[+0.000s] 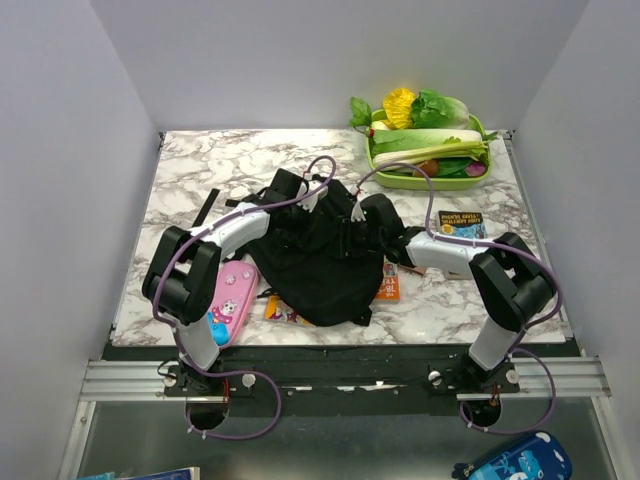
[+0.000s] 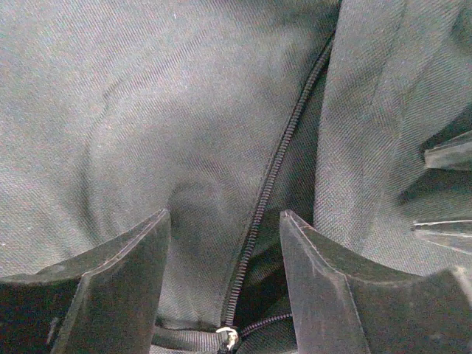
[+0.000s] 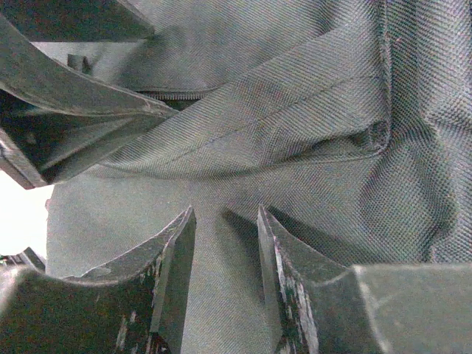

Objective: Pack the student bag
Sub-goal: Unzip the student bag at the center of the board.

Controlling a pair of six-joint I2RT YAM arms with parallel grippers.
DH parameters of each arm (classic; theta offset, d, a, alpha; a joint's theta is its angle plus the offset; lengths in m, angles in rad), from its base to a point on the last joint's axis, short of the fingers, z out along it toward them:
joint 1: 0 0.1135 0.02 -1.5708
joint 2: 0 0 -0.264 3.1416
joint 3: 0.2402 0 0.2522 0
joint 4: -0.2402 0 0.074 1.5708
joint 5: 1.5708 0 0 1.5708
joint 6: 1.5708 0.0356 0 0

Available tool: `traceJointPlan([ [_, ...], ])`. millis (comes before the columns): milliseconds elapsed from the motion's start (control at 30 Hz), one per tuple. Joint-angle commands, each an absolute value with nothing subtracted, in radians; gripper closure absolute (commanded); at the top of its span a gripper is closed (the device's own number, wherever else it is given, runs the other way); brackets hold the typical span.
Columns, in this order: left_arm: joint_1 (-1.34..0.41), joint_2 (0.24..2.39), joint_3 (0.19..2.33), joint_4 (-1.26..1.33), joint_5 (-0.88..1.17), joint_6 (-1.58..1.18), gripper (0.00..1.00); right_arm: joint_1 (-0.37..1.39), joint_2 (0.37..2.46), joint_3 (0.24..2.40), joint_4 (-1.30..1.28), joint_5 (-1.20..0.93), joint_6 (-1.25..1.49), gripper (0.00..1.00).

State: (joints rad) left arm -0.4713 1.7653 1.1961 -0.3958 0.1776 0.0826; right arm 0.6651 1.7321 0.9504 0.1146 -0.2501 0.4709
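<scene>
The student bag [image 1: 320,262], a soft black backpack, lies in the middle of the marble table with both grippers over its far part. My left gripper [image 1: 303,192] is open over the bag's top. In the left wrist view its fingers [image 2: 118,265] stand either side of a zipper line [image 2: 274,168], with the metal zipper pull [image 2: 230,338] low between them. My right gripper [image 1: 362,218] is also open. In the right wrist view its fingertips [image 3: 177,243] hover at plain black fabric [image 3: 295,125] below a folded seam, pinching nothing.
A pink pencil case [image 1: 230,300] lies left of the bag by the left arm. An orange book [image 1: 390,285] and a dark book [image 1: 460,225] lie on the right. A colourful flat item [image 1: 280,312] peeks from under the bag. A green tray [image 1: 395,178] of vegetables stands at the back right.
</scene>
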Motion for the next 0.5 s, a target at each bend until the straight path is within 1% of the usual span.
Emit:
traceJointPlan([
  [0,-0.477,1.75,1.163,-0.39,0.206,0.095,0.3,0.663,1.698,0.925,0.132,-0.288,0.485,0.52],
  [200,-0.48,1.766,1.155,-0.342,0.146,0.107,0.29,0.66,1.698,0.928,0.138,-0.279,0.498,0.52],
  [267,-0.485,1.77,1.141,-0.313,0.129,0.115,0.29,0.658,1.689,0.936,0.138,-0.226,0.532,0.53],
  [367,-0.486,1.778,1.128,-0.296,0.12,0.124,0.36,0.657,1.698,0.965,0.13,-0.172,0.578,0.53],
  [400,-0.486,1.779,1.123,-0.293,0.124,0.127,0.42,0.657,1.703,1.003,0.102,-0.16,0.586,0.53],
  [467,-0.488,1.772,1.102,-0.279,0.129,0.13,0.46,0.655,1.716,1.035,0.069,-0.123,0.62,0.53],
])
